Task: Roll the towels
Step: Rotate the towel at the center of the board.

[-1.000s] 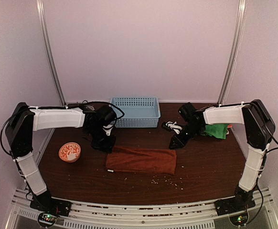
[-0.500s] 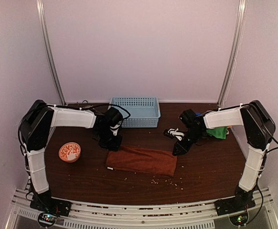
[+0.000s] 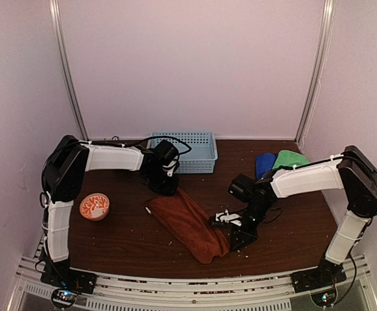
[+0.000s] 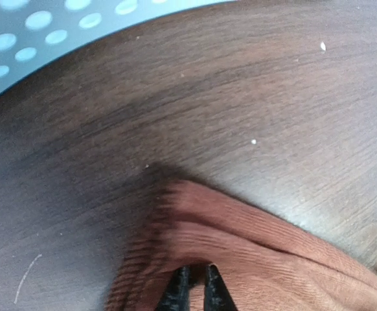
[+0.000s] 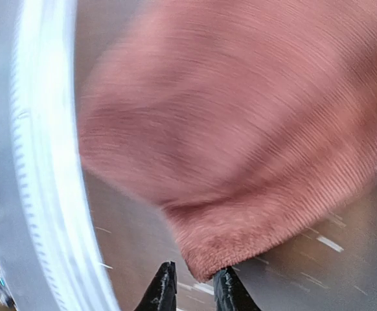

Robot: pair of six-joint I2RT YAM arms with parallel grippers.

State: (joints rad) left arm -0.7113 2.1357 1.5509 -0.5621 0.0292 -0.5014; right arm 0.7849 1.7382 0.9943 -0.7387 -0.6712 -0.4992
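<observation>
Pale lilac walls [image 3: 188,65] close in a dark brown wooden table [image 3: 124,240] with a visible grain.

From the overhead camera, a light blue plastic lattice basket [image 3: 183,152] stands at the back of the table. In front of it the rust-red towel [image 3: 188,223] lies as a long, rumpled band, running from just before the basket towards the near edge and slanting right. A round orange-and-white patterned bowl [image 3: 94,207] sits to the front-left of the basket. A blue towel [image 3: 264,163] and a green towel [image 3: 292,157] lie side by side to the basket's right, each partly hidden by the right arm. The left gripper [image 3: 169,191] is at the towel's end nearest the basket and the right gripper [image 3: 232,241] at its far, near-edge end. From up here their black bodies hide both sets of jaws.

The left wrist camera shows what that hides. The left gripper [image 4: 194,295] has its dark tips a thin slit apart on the soft, ribbed rust-red towel [image 4: 253,259]. The fingers behind the tips are cut off by the frame's lower edge, and I cannot tell whether they pinch the cloth. The basket's [image 4: 20,45] perforated wall fills the top left corner, blurred.

The right wrist camera is motion-blurred. The right gripper [image 5: 195,288] holds a narrow gap, with the plush hem of the rust-red towel [image 5: 240,129] caught between the tips. A bright metal rail [image 5: 39,162] curves down the left side.
</observation>
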